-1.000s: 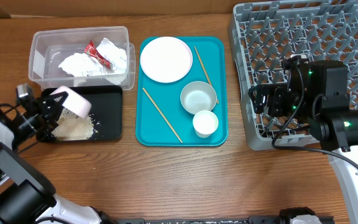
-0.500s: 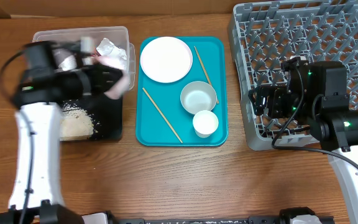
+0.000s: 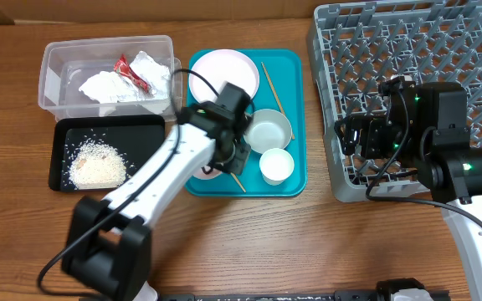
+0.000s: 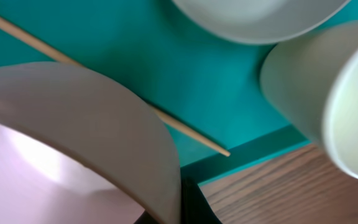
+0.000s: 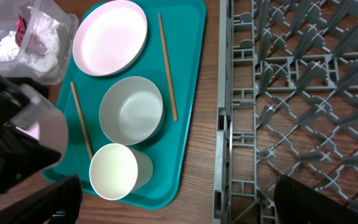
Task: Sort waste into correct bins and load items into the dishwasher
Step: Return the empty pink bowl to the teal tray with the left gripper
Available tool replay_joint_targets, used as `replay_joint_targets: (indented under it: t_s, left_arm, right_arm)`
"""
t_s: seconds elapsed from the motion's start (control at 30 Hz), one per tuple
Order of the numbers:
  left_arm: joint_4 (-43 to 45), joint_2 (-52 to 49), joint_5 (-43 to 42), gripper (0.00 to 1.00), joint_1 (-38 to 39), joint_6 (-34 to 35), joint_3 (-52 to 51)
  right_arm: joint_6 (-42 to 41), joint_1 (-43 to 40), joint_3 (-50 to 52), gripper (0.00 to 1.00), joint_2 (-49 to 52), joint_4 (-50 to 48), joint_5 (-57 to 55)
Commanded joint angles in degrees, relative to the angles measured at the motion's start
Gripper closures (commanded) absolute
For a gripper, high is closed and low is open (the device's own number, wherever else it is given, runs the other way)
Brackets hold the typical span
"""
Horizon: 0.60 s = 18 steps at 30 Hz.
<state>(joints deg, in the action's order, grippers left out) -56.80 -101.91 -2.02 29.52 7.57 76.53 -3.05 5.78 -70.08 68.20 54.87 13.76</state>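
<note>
My left gripper [image 3: 227, 155] is shut on the rim of a pale-pink bowl [image 4: 73, 143], low over the front left of the teal tray [image 3: 295, 84]. The bowl also shows in the overhead view [image 3: 208, 173] and the right wrist view [image 5: 39, 127]. On the teal tray are a white plate [image 3: 223, 79], a white bowl [image 3: 267, 130], a white cup [image 3: 276, 165] and two chopsticks [image 3: 272, 88] [image 4: 185, 127]. The clear tub [image 3: 107, 50] holds napkins [image 3: 111, 86] and a red packet [image 3: 132, 73]. Rice [image 3: 97, 165] lies in the black tray [image 3: 147, 155]. My right gripper [image 5: 188, 202] is open and empty at the grey rack's [image 3: 408, 50] left edge.
The rack fills the right side of the table. The tub and black tray stand at the left, the teal tray between them and the rack. Bare wooden table [image 3: 266, 242] runs along the front.
My left arm swung right with the pink bowl, from the black tray, past the tub, to the teal tray. The rice heap now lies uncovered. The right arm has not moved.
</note>
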Motion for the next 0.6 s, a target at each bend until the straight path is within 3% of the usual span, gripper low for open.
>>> replay_joint_targets:
  t_s: [0.0,0.17,0.3,0.47,0.57]
  left_arm:
    - [-1.2,-3.0,5.2,0.96,0.6,1.8,0.1]
    - [-4.2,-5.6,5.0,0.93,0.5,1.9,0.1]
    - [-4.3,-5.6,4.9,0.61,0.5,1.9,0.5]
    - [-4.2,-5.6,0.3,0.45,0.5,-1.8,5.2]
    - [-4.0,-5.6,-1.6,0.41,0.5,-2.9,8.7]
  right_arm:
    - [-0.4,0.4,-1.6,0.00,0.1,-0.3,0.5]
    - [-0.4,0.4,-1.6,0.00,0.1,-0.3,0.5]
    - [-0.4,0.4,-1.6,0.00,0.1,-0.5,0.5]
    - [-0.4,0.4,-1.6,0.00,0.1,-0.8,0.5]
    - [-0.4,0.4,-1.6,0.00,0.1,-0.7,0.5]
